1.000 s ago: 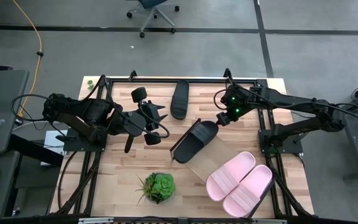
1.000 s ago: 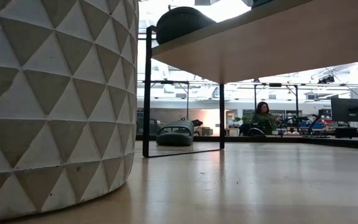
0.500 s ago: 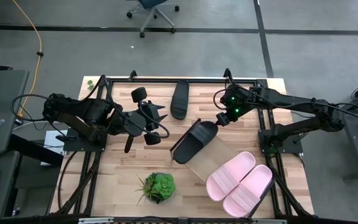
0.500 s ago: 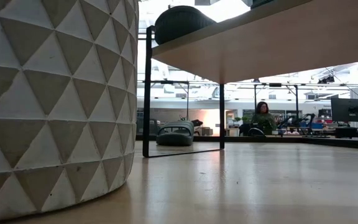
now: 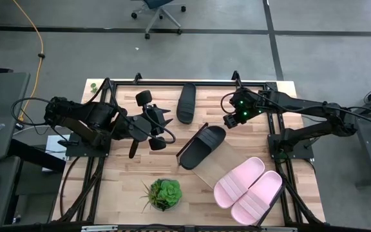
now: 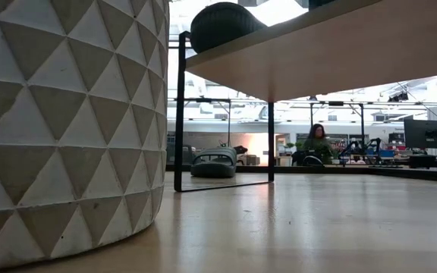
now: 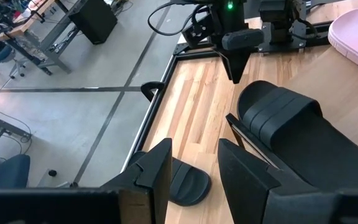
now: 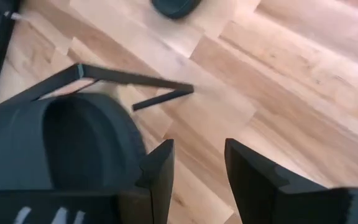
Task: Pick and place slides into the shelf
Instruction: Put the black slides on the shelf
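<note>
The right gripper has its jaws apart with nothing between them, and it hangs just past the toe end of the black slide lying on the shelf. Over the last second it has drawn back a little from that slide, toward the far edge of the table, while the slide stays where it lay (a release already made, by the look of it). That reads as a finished placement: three slides now rest on the shelf, this black one at its far end and the two pink slides side by side at its near end.

The left gripper has not moved; its jaws are also apart and empty, hovering over bare table between the shelf and the left arm's base. The second black slide lies on the tabletop near the far edge, apart from the shelf, so it is probably the last to fetch.

The tabletop is pale wood planking inside a black frame, with a small green plant in a faceted white pot at the near edge. Beyond lies grey floor with dark seams, an office chair, and in the low view a seated person far back.
</note>
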